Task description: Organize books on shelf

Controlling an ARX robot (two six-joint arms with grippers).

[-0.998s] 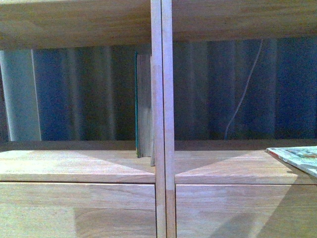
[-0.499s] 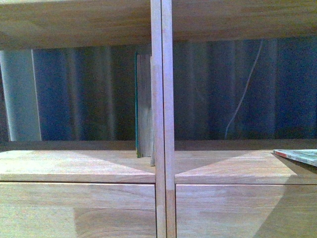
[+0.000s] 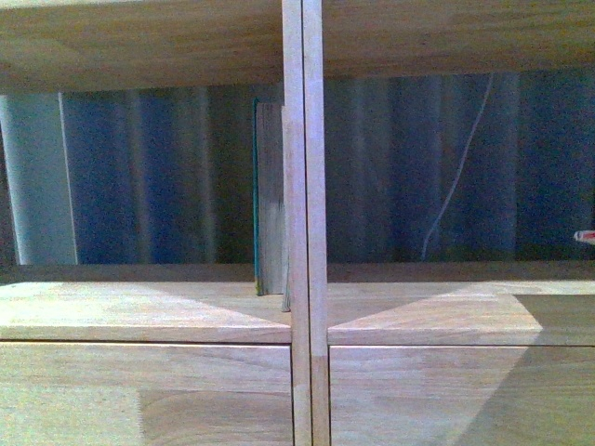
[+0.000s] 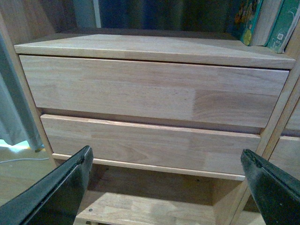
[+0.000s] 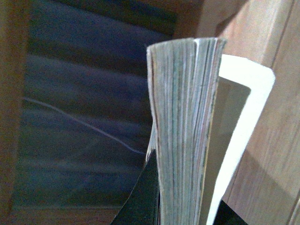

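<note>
The light-wood shelf (image 3: 302, 316) fills the front view, with its double central upright (image 3: 303, 186). The teal book (image 3: 269, 195) stands upright against the upright in the left compartment; it also shows in the left wrist view (image 4: 262, 21). My right gripper (image 5: 183, 211) is shut on the thin pale paperback (image 5: 185, 131), seen page-edge on, close to a wooden panel (image 5: 272, 154). In the front view only a small red tip of the paperback (image 3: 586, 236) shows at the right edge. My left gripper (image 4: 166, 187) is open and empty, low in front of the drawer fronts (image 4: 150, 89).
A white cable (image 3: 456, 186) hangs behind the right compartment against a dark blue backdrop. A pale curtain (image 4: 16, 117) hangs left of the shelf. A white strip (image 5: 243, 117) lies beside the paperback. A low board (image 4: 140, 211) sits under the drawers.
The paperback's corner, seen lying low at the front view's right edge, has moved up and out to the right; only a red tip remains. The teal book has not moved.
</note>
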